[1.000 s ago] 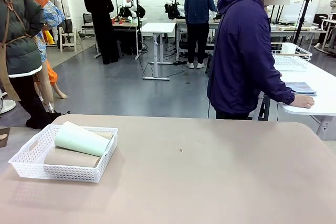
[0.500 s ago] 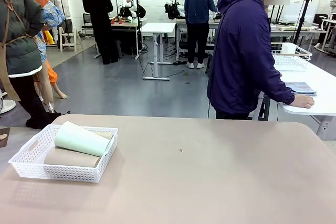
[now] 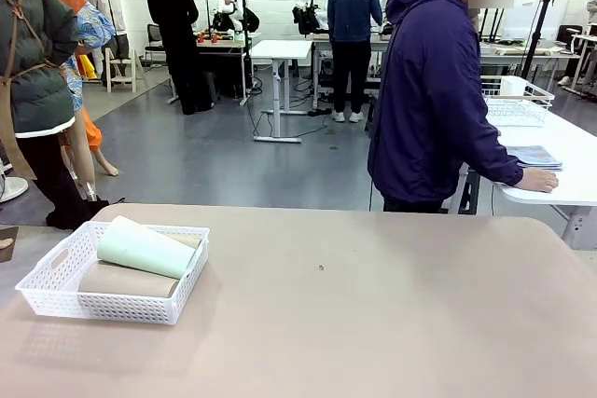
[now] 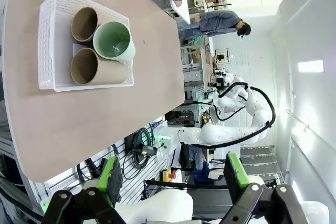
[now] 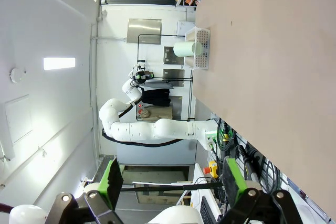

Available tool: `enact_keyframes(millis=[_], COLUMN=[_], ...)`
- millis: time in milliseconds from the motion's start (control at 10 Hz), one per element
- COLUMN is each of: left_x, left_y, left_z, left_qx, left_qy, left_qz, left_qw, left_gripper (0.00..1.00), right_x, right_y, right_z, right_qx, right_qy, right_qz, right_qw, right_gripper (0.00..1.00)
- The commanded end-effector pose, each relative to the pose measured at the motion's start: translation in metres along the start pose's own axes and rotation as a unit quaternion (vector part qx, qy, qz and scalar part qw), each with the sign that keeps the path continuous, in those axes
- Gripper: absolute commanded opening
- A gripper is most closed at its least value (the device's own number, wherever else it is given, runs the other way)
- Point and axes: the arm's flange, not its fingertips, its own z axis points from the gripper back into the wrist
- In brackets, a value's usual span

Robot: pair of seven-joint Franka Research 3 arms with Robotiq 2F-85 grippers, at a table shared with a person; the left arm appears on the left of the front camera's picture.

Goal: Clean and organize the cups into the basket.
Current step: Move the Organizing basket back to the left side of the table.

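Nothing on the table had shifted across the last second: the basket (image 3: 112, 272) sat in the same spot near the table's (image 3: 373, 323) left edge on the side away from the robot, and the cups inside it lay exactly as they had. The person (image 3: 438, 90) in the dark purple jacket also kept the same stance at the far side, turned away with a hand (image 3: 539, 180) resting on the neighbouring white table (image 3: 569, 151). That stillness suggested the gathering part of the task was finished and nothing was left to collect from the tabletop.

All three cups lay on their sides in the basket. The two tan-brown cups (image 4: 89, 66) rested side by side on its floor, and the mint green cup (image 4: 113, 40) lay on top, cradled between them, its open mouth facing the same way as theirs. From the front its pale wall (image 3: 145, 247) rose above the basket rim, so the stack looked loosely balanced, not nested. Whether the cups were actually clean could not be judged from these views.

The left gripper (image 4: 170, 177) hung well clear of the basket, high and back from the table, its green-padded fingers (image 4: 110, 174) spread wide with nothing between them. The right gripper (image 5: 168, 179) was likewise parted and empty, pulled back beyond the table's near edge, with the basket (image 5: 199, 49) far off at the other end.
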Motion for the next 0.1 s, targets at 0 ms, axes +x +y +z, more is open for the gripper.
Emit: enact_keyframes(millis=[0], left_x=[-0.0014], left_y=[0.0005], left_z=[0.0013], left_qx=[-0.01], left_qy=[-0.003], left_qz=[-0.009], left_qw=[1.0], left_gripper=[1.0], right_x=[-0.0045], right_y=[0.001], right_z=[-0.0029], right_qx=[0.0], right_qy=[0.001], right_qz=[0.003], right_qw=[1.0], right_gripper=[1.0])
